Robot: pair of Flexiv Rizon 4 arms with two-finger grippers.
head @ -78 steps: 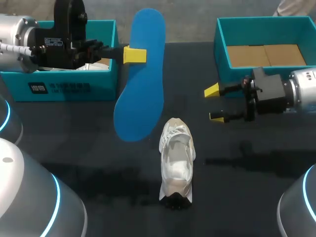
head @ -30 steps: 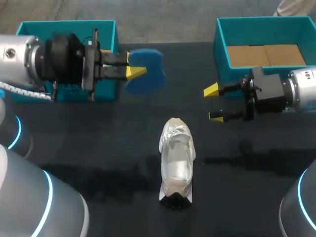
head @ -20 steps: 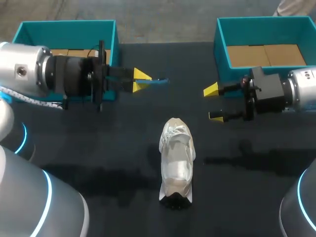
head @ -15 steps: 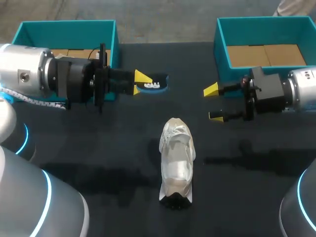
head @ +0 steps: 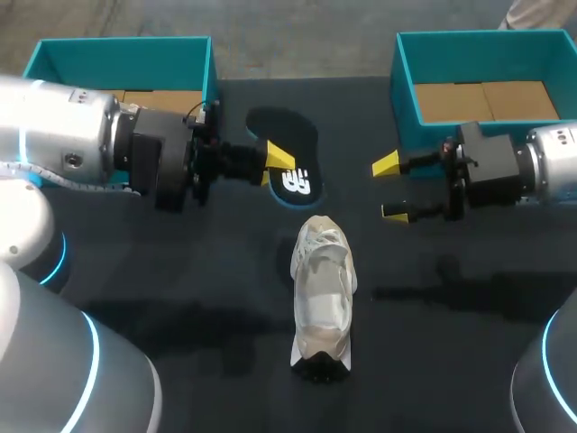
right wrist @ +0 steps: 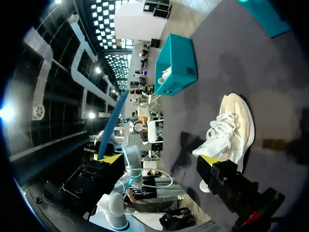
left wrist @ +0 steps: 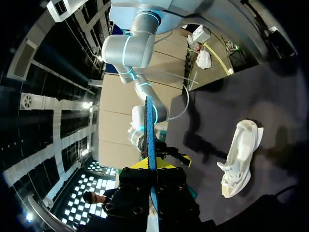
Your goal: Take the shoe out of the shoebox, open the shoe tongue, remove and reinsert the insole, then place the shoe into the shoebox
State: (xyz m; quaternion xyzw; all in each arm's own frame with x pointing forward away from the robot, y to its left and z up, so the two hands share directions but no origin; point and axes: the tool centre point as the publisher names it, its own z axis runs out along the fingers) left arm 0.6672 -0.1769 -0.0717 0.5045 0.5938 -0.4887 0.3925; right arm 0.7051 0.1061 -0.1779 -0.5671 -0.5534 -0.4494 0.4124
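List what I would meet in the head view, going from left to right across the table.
The left shoebox → insole → shoe → right claw → right shoebox.

Even overhead light, soft shadows on black table [head: 433,361]

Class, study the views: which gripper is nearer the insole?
Left. The left gripper holds the insole in its jaws; the right gripper hangs open well apart, beside a shoebox.
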